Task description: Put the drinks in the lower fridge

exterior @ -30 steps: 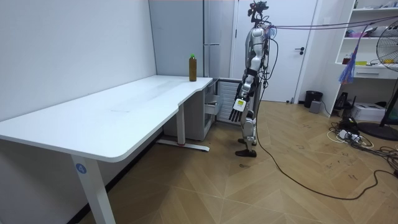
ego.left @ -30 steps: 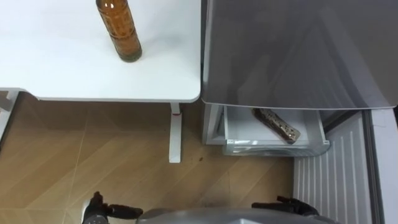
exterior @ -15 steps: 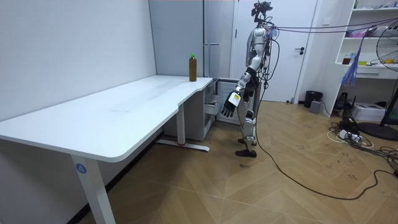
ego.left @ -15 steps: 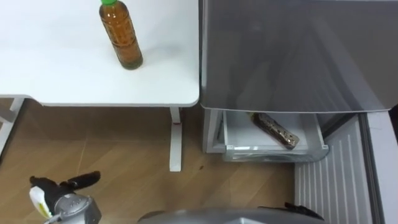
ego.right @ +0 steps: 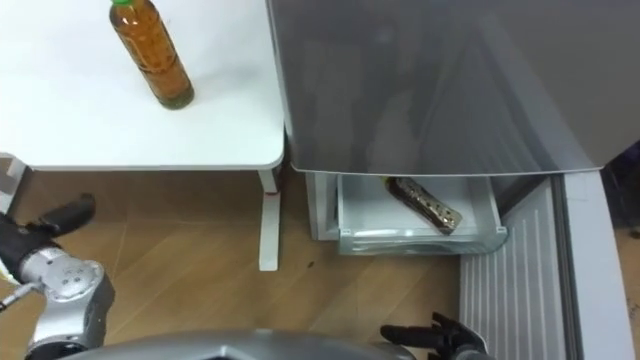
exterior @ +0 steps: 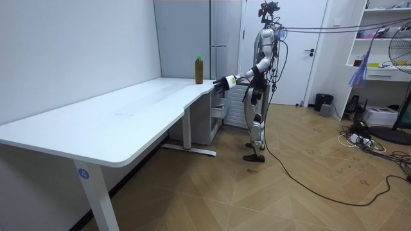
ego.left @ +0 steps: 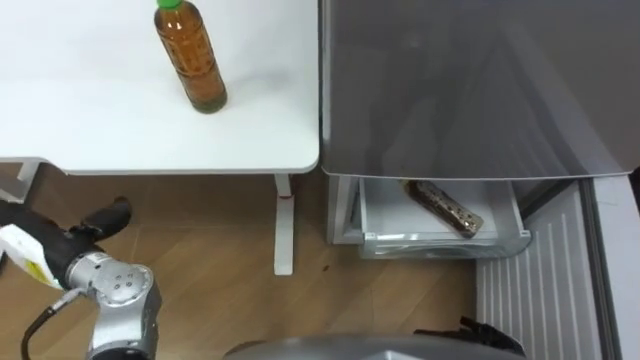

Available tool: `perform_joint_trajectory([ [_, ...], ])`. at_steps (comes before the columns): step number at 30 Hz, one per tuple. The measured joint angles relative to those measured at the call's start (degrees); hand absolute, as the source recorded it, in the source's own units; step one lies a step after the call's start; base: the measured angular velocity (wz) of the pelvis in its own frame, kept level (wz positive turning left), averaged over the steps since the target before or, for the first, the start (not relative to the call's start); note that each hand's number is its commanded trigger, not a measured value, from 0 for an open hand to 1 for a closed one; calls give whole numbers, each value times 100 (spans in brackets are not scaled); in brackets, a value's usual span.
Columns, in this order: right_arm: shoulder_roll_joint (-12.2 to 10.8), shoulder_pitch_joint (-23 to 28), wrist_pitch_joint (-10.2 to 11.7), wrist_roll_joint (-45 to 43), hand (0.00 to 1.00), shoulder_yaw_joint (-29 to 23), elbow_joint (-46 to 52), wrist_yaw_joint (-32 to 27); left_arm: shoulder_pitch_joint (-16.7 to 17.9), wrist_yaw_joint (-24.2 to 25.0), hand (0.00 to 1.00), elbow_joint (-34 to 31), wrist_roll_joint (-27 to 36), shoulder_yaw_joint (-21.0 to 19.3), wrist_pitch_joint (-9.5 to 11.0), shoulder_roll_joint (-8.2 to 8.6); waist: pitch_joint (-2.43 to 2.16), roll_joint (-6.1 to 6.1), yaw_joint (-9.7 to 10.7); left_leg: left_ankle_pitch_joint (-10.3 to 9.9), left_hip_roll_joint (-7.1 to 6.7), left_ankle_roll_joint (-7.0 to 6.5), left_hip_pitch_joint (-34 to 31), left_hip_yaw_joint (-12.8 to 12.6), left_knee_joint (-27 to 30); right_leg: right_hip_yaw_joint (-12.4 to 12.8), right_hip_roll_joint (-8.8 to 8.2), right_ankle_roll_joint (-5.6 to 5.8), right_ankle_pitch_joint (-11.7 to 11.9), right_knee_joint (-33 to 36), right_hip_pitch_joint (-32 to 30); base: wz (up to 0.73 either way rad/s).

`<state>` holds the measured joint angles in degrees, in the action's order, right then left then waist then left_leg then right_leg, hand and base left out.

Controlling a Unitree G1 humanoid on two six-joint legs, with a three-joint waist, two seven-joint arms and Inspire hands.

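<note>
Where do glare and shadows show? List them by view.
Left eye view: pale streaky reflections run across the grey fridge; the bottle throws a faint shadow rightward on the bright white table. Room view: a soft shadow lies on the floor under the table.

the left hand (exterior: 226, 83) has risen from the hip toward the bottle (exterior: 199, 69).

A white worktop (ego.left: 120, 120) fills the far left, standing on a white leg (ego.left: 283, 225) over a wooden floor (ego.left: 200, 260). Far right in the room view are a white door (exterior: 318, 51), a shelf unit (exterior: 385, 38) and loose cables (exterior: 359, 138).
</note>
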<state>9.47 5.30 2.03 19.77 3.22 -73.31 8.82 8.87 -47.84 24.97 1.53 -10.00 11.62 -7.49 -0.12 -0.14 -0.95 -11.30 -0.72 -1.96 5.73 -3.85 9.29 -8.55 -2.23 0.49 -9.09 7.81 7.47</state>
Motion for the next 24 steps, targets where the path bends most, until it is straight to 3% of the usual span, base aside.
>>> perform_joint_trajectory([
  [5,-2,-16,54,-13,0,2,-8,11,-1,-147,0,-632,-2,138,188,-24,11,-12,84,-2,-11,-2,-3,81,6,-22,0,0,0,1,12,2],
  [10,-1,-25,101,-13,0,3,-23,11,-6,-105,0,-817,-2,242,253,-45,26,-26,85,-6,-5,4,3,90,7,-13,11,-1,0,-6,12,0],
  [15,-1,-28,112,-18,0,0,-25,17,-7,159,0,-1032,3,259,253,-50,49,-42,88,-31,-1,4,-13,112,32,-30,14,-1,0,-10,18,0],
  [24,-1,-139,111,-168,0,1,-102,13,-14,753,0,-1494,66,513,257,-59,47,-55,117,-48,1,-1,-27,128,20,-32,20,-1,0,-9,-18,-1],
])
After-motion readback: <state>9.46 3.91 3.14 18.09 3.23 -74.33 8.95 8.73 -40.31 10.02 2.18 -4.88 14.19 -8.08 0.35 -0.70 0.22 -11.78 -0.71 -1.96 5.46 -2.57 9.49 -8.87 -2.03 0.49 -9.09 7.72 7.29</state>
